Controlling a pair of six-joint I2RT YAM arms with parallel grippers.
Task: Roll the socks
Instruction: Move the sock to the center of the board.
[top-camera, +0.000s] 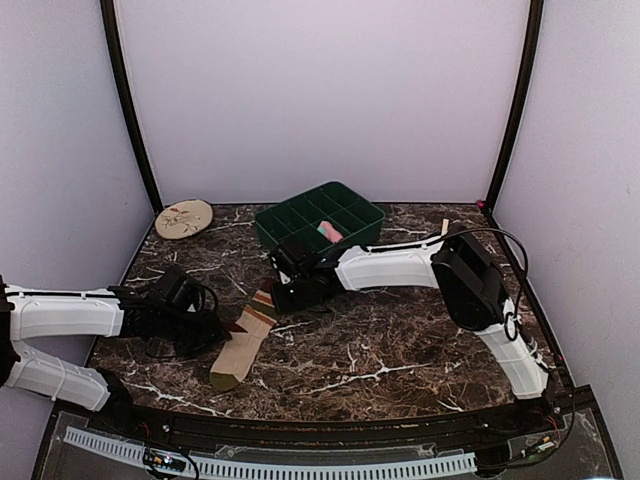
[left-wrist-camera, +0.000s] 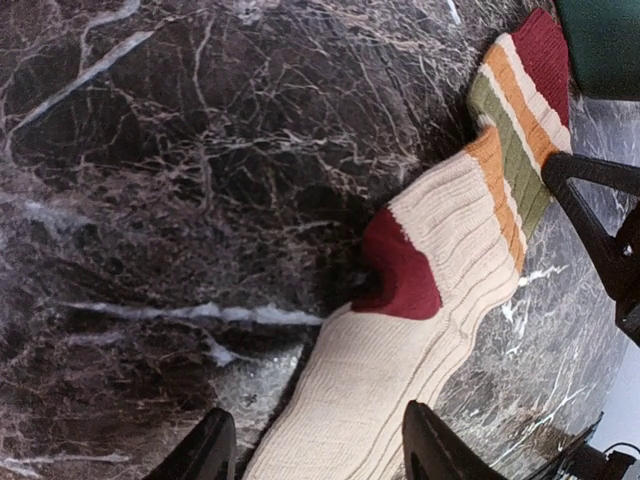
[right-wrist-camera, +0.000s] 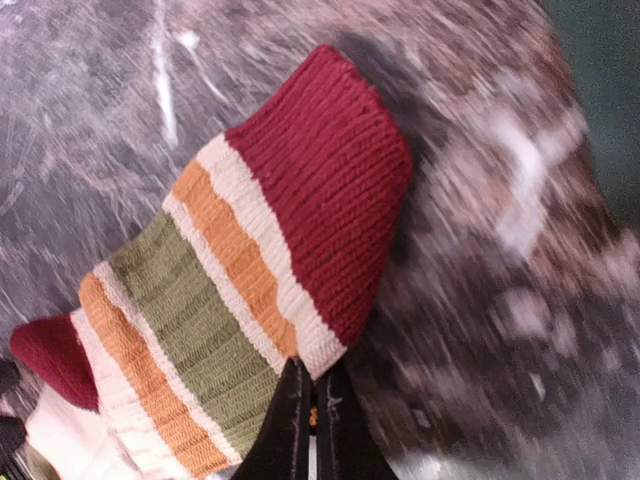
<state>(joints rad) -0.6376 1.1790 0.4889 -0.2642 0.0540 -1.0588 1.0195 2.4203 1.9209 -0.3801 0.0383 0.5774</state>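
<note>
- Top view: striped sock (top-camera: 245, 340) lies left of centre toward the near edge of the tabletop (top-camera: 400, 350), between the left gripper (top-camera: 205, 325) and right gripper (top-camera: 285, 295). Pink sock (top-camera: 328, 233) sits in the tray (top-camera: 275, 240) at the far edge. Open room on the right half.
- Left wrist: left gripper (left-wrist-camera: 320, 435) jaws wide, straddling the foot, not pinching. The sock could skid on the marble.
- Right wrist: right gripper (right-wrist-camera: 305, 400) jaws closed at the cuff edge. Can't tell if fabric is caught; it may slip.

L arm (top-camera: 65, 312) reaches in low from the left side, L end effector (left-wrist-camera: 325, 455) angled down, jaws apart. R arm (top-camera: 390, 268) bent at elbow, forearm stretched leftward, R end effector (right-wrist-camera: 308, 425) low, jaws pressed together.
</note>
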